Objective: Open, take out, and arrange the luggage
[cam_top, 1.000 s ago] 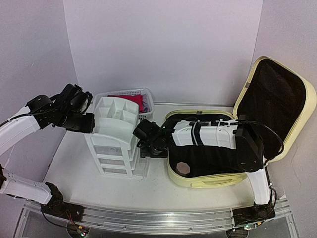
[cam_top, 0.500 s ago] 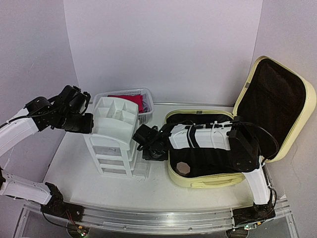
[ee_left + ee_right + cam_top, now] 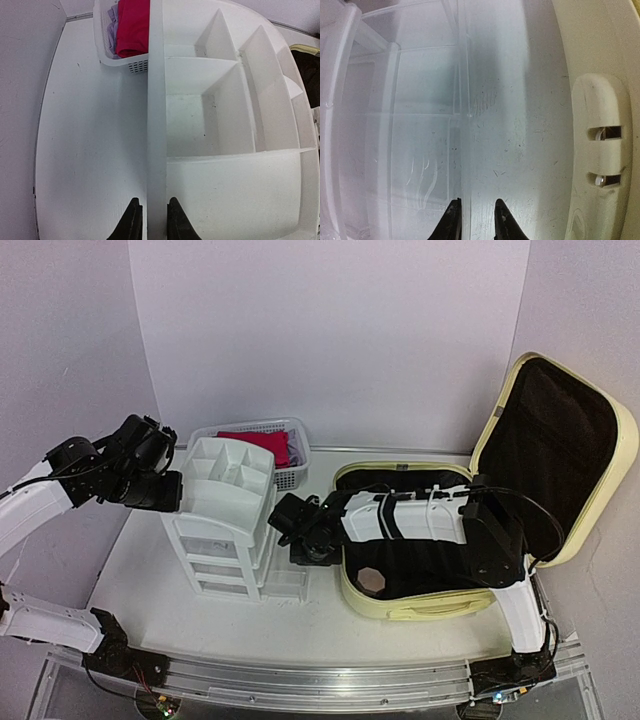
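Top view: the luggage [image 3: 420, 605] sits open on the right side of the desk [image 3: 330, 635], with its lid tipped up against the right wall and the black lining showing. Just left of it is the white drawer organizer [image 3: 235, 495], and it looks tipped rather than square. A mesh basket [image 3: 215, 432] with a red cloth [image 3: 265, 442] sits behind it. The left tool [image 3: 180, 490] is on the organizer's top left rim, and the right tool [image 3: 280, 523] is against its right side, between the organizer and the luggage.

Left wrist: the fingers are clamped tight on the organizer's thin white rim wall.

Right wrist: the fingers are close together around an edge of a clear drawer [image 3: 420, 125], with the pale yellow shell just to the right. I honestly can't tell if they're actually pinching it or just straddling it.

What worries me is that one arm is holding a tall, light thing by a thin rim. If the right side has no real hold, the organizer could swing or topple. A clear drawer could also slide out once it's tilted, or the unit could knock the luggage edge.
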`<state>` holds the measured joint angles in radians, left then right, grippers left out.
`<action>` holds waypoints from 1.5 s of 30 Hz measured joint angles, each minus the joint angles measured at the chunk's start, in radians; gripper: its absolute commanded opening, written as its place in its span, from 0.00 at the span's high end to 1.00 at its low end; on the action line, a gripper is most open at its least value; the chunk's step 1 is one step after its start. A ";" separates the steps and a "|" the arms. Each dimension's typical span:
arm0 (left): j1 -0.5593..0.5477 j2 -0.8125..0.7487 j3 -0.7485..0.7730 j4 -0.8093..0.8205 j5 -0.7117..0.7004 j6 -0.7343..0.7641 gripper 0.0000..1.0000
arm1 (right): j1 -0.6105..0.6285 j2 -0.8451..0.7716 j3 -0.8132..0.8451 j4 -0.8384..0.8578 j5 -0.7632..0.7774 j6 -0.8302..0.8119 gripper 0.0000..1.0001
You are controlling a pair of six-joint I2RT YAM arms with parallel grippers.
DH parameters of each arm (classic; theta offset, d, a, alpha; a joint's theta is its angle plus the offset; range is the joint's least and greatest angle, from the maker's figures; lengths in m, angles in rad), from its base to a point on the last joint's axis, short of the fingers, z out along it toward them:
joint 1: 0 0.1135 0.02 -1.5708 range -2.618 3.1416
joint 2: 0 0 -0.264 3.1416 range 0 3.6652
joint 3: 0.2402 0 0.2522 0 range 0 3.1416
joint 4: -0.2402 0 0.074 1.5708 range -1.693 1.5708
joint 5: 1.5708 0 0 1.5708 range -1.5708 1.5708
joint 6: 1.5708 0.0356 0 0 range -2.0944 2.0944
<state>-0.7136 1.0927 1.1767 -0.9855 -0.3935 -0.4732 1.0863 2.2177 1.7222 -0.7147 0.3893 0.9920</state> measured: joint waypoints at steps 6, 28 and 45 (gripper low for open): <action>0.000 0.000 0.000 -0.008 -0.006 -0.005 0.83 | 0.000 -0.022 0.005 -0.015 -0.063 -0.108 0.47; 0.000 0.006 0.001 -0.010 -0.010 -0.027 0.69 | -0.037 -0.666 -0.341 -0.081 -0.058 -0.693 0.02; 0.008 -0.048 0.143 -0.100 0.055 0.044 0.01 | -0.306 -0.887 -0.543 -0.304 -0.175 -0.679 0.02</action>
<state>-0.7052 1.0447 1.3197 -1.0855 -0.3382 -0.4294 0.7799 1.3304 1.1793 -1.0187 0.2142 0.3126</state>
